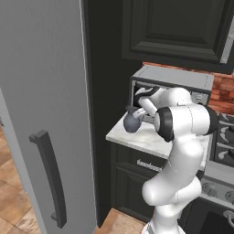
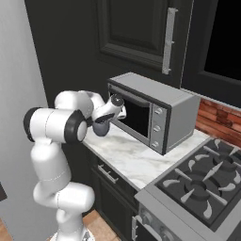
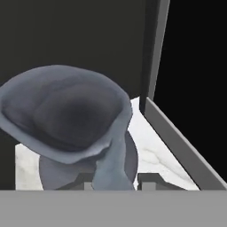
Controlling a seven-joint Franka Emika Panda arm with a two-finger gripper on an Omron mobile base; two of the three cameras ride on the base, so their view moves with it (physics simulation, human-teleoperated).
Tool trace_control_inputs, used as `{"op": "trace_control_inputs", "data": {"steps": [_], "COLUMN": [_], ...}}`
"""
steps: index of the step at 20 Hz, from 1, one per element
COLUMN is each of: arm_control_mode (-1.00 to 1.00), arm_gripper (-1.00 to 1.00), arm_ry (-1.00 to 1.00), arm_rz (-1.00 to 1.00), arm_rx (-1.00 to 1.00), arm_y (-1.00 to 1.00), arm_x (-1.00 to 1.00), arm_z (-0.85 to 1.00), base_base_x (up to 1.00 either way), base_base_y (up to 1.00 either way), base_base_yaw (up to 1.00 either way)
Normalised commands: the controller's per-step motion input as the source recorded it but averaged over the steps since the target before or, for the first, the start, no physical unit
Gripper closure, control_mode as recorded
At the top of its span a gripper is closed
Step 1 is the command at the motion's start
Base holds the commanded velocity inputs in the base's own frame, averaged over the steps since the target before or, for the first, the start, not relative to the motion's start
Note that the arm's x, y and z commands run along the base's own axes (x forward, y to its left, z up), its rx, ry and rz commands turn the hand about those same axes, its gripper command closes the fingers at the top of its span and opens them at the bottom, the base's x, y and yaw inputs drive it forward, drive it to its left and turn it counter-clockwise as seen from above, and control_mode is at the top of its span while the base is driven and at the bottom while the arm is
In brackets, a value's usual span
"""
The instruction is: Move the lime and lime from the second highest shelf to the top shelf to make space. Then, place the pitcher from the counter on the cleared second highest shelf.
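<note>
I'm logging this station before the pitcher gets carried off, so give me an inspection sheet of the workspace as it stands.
Surface: marble counter, bare in front of the microwave.
Job's things: pitcher upright at the counter's left end, beside the microwave.
Clutter: nothing seen.
Grippers: pincer straddles the pitcher's handle, fingers on either side; grip not certain.
Cables: nothing seen.
Surroundings: fridge door at left, stove at right, dark cabinets above.
</note>
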Motion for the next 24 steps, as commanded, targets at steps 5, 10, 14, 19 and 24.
{"op": "trace_control_inputs", "data": {"steps": [5, 10, 14, 19, 24], "arm_control_mode": [-1.00, -1.00, -1.00, -1.00, -1.00], "arm_gripper": [1.00, 1.00, 1.00, 1.00, 1.00], "arm_ry": [0.00, -0.09, -0.12, -0.14, -0.11], "arm_rz": [0.00, -0.04, -0.16, -0.22, -0.27], "arm_rx": [-0.09, -0.11, -0.08, -0.01, 0.00], "arm_y": [0.10, 0.00, 0.00, -0.03, -0.13], "arm_x": [-0.98, -1.00, -1.00, -1.00, -1.00], "arm_z": [0.58, 0.71, 0.73, 0.88, 0.88], "base_base_x": [0.00, 0.00, 0.00, 0.00, 0.00], "base_base_y": [0.00, 0.00, 0.00, 0.00, 0.00], "base_base_yaw": [0.00, 0.00, 0.00, 0.00, 0.00]}}
